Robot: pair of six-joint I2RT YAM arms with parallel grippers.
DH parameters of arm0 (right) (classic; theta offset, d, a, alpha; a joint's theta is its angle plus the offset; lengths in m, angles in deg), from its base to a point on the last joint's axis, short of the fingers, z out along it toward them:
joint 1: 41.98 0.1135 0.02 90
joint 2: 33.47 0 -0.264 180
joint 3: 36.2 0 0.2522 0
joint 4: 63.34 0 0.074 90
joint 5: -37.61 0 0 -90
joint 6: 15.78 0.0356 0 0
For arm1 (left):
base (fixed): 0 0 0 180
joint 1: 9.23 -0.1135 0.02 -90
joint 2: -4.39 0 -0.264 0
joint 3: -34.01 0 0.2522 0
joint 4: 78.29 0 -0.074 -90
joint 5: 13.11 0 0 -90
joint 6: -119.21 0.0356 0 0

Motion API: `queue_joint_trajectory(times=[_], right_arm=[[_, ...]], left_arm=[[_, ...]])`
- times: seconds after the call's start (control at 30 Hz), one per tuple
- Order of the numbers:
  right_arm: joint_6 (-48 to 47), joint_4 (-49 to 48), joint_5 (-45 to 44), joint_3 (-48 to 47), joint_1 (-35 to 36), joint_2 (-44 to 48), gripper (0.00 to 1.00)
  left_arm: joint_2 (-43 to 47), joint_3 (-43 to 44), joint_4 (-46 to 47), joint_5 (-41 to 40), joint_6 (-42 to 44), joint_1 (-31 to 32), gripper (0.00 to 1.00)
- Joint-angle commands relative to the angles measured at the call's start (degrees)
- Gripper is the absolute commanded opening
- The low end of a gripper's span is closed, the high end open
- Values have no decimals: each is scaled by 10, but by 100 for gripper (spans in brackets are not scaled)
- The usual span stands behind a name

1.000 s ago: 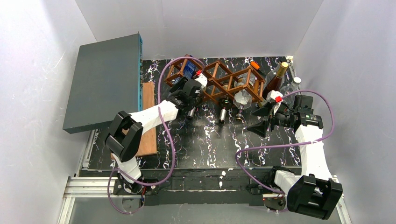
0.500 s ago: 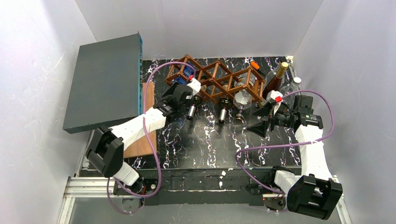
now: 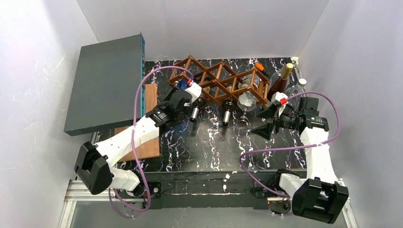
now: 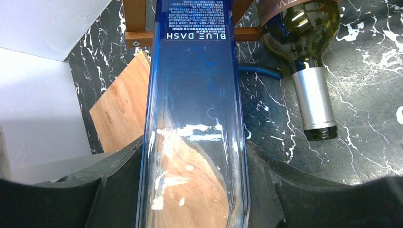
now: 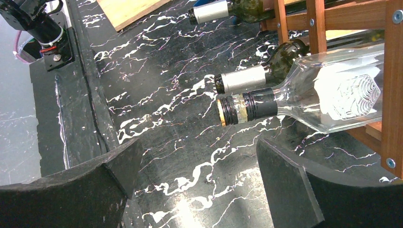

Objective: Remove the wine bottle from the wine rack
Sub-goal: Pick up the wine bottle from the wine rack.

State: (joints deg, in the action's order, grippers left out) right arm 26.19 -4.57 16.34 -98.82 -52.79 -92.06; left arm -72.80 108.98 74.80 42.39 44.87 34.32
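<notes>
One blue bottle [image 4: 195, 95] is gripped around its long body by the left gripper [image 4: 192, 161], most likely so that it can be slid straight out. Its far end seems to be lodged in the end cell of the wine rack [image 3: 223, 78], though that part is hard to see. The right gripper [image 5: 197, 166] is spread wide open and empty near the neck of a clear bottle [image 5: 332, 90], out of the way.

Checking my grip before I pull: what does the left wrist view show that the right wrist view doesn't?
Only left wrist: the blue bottle gripped in the left claw, its far end in the rack. Only right wrist: the clear bottle lying in the rack, ahead of the open, empty right claw. Both: the rack, the board and a silver-necked green bottle.
</notes>
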Motion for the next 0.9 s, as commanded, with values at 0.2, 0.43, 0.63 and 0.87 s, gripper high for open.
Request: queue_joint_trajectory(times=[0.2,0.43,0.63,0.87], right_arm=[[-4,-3,8,7,-2,10,98],[-5,-3,9,7,-2,10,98],[-4,-2,8,8,-2,12,98],[-3,-4,9,9,-2,13,98]], left_arm=[[74,21,-31,-26,-36,26,0],[101,23,-77,-25,-68,34,0],[126,30,-124,-18,-101,44,0],[153,27,-166,-7,-136,56,0]])
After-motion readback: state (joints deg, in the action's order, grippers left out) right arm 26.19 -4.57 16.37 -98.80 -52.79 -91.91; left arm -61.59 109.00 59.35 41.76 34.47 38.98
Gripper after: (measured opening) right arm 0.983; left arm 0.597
